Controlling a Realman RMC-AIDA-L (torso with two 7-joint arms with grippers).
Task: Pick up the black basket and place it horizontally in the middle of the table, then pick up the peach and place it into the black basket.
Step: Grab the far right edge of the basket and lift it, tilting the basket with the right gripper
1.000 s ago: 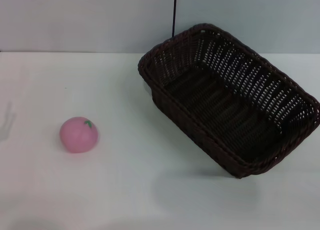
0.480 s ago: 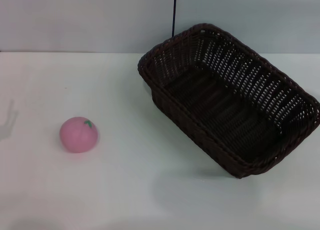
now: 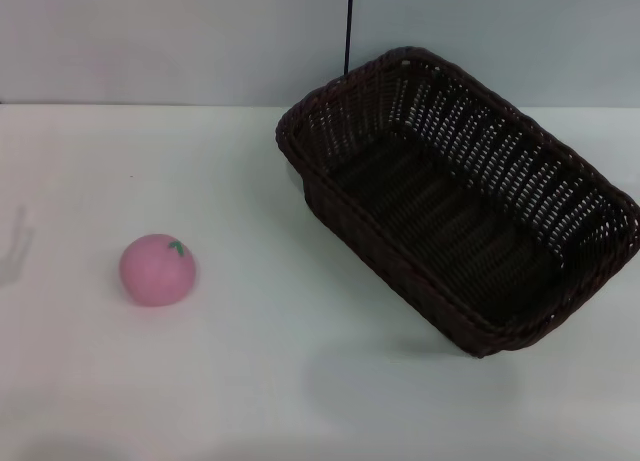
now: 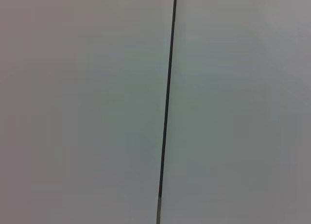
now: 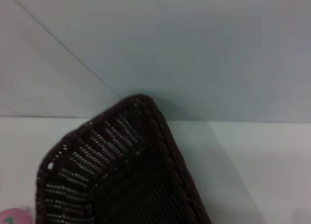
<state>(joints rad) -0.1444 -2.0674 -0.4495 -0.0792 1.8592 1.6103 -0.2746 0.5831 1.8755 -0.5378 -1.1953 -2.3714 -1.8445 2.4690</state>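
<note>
- Black basket sits on the white surface at roughly 2 o'clock in the head view, long axis skewed diagonally, 11-to-5 o'clock. Open side up, nothing inside.
- Peach at about 8 o'clock on the surface, well apart from the basket, leaf mark up.
- Right wrist view: one rounded basket corner close below the camera, a sliver of peach beyond it.
- Left wrist view: only wall with a thin dark vertical line.
- Neither arm's jaws are in any view, so I can't say if spread or pressed together.
</note>
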